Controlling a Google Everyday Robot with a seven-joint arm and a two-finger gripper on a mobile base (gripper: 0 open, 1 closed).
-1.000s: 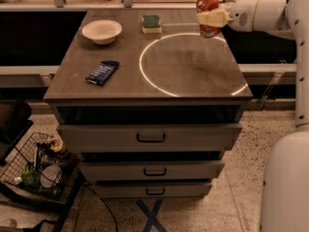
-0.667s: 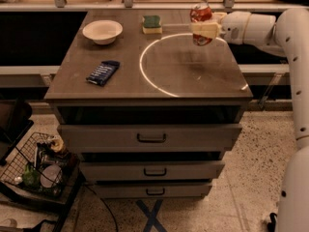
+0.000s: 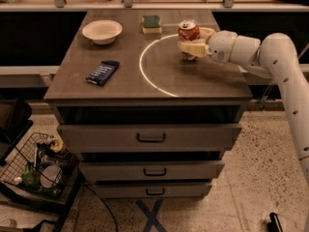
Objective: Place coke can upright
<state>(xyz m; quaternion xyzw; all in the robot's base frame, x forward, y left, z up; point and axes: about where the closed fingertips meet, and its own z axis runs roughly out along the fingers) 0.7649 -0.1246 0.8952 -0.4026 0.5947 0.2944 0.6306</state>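
The coke can [image 3: 188,32], red with a silver top, stands upright in my gripper [image 3: 191,43] inside the bright ring on the right half of the cabinet top [image 3: 120,81]. The cream fingers [image 3: 192,48] are shut around the can's lower body. The can's base is at or just above the surface; I cannot tell if it touches. My white arm [image 3: 260,52] reaches in from the right.
A green and yellow sponge [image 3: 151,24] lies at the back middle. A white bowl [image 3: 102,31] sits at the back left. A dark blue snack packet [image 3: 102,72] lies at the left front. A wire basket [image 3: 38,164] with clutter stands on the floor at left.
My gripper has carried the can leftward and down from the back right corner to a spot inside the ring, close to the surface.
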